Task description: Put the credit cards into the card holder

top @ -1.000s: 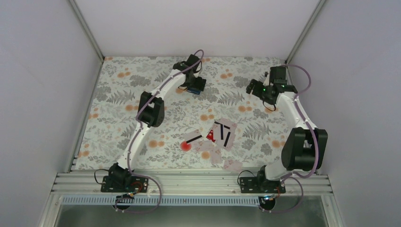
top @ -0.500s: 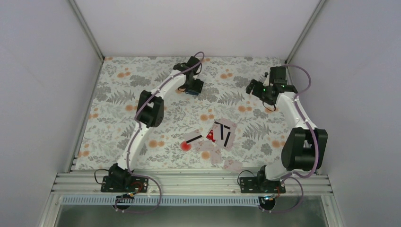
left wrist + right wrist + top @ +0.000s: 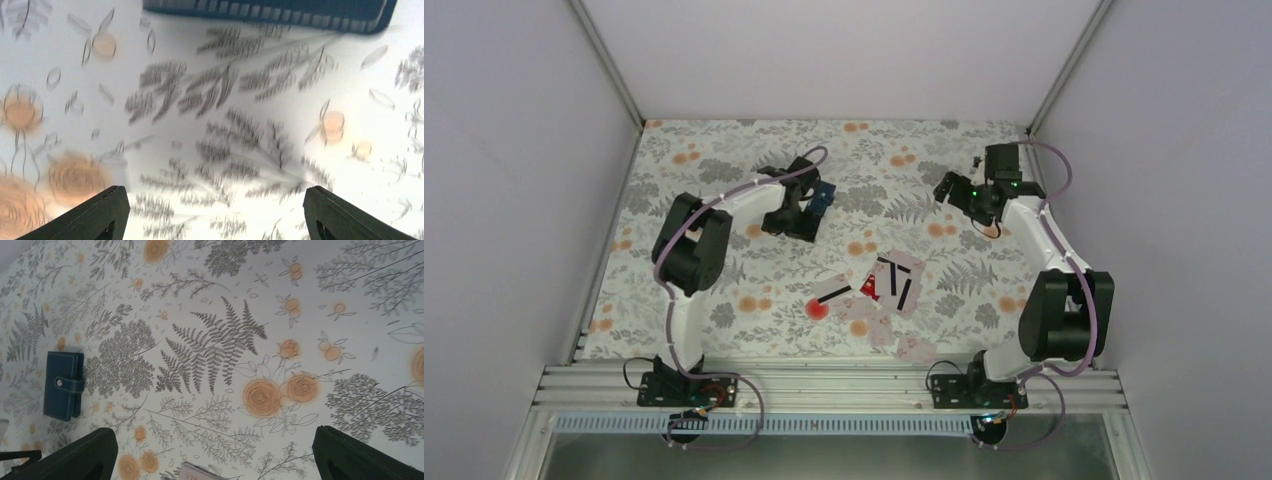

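Note:
The card holder [image 3: 825,193] is a dark navy wallet lying shut on the floral cloth, its snap tab fastened in the right wrist view [image 3: 62,385]. My left gripper [image 3: 804,216] hovers just near-left of it, open and empty. In the left wrist view only the card holder's edge [image 3: 270,10] shows at the top, ahead of the left gripper [image 3: 215,220]. The credit cards [image 3: 896,284] lie in a loose pile mid-table, some with black stripes, one part red [image 3: 869,291]. My right gripper [image 3: 951,190] hangs open at the far right; one card corner [image 3: 200,472] peeks between its fingers [image 3: 85,455].
A red round patch [image 3: 816,308] lies beside a striped card [image 3: 834,293]. More pale cards [image 3: 916,348] sit toward the near edge. Grey walls close in on the left, back and right. The aluminium rail [image 3: 824,385] carries both arm bases.
My left arm has drawn back toward the near left, off the card holder, which stays on the cloth. The right gripper has shifted slightly left.

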Motion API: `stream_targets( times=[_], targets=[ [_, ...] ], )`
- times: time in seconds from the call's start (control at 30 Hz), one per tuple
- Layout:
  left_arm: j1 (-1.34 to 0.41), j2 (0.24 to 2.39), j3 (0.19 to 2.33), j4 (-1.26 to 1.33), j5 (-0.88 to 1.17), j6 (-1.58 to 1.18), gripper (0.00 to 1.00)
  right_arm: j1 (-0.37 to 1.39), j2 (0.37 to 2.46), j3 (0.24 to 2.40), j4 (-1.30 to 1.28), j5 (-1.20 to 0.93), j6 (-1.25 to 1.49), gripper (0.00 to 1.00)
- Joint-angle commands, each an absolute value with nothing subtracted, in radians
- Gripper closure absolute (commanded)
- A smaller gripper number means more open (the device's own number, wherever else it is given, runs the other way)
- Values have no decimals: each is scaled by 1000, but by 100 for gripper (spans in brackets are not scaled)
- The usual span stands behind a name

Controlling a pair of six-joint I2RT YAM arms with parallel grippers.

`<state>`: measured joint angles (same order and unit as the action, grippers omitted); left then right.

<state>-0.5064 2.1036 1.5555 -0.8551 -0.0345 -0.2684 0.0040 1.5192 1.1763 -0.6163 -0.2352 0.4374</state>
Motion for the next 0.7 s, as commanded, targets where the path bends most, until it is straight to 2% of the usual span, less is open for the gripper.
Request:
stream_targets(
  times=[0.0, 0.1, 0.17, 0.2, 0.67],
  targets=[
    [-505, 1962, 1408, -785, -1, -324, 13, 49, 1524, 1164, -589, -259, 472, 1],
    [-507, 1867, 1319, -730, 30, -295, 10, 85, 1544, 1180, -589, -248, 478, 1],
    [-508, 1842, 1319, -699, 15, -252, 0, 106, 1552, 1191, -591, -236, 483, 1],
    [-507, 1851, 1344, -697, 10, -221, 0, 112, 1554, 1195, -589, -232, 485, 1],
    [-495, 2343, 2051, -910, -9, -93, 0, 135, 1553, 1237, -650, -193, 479, 1]
  ],
)
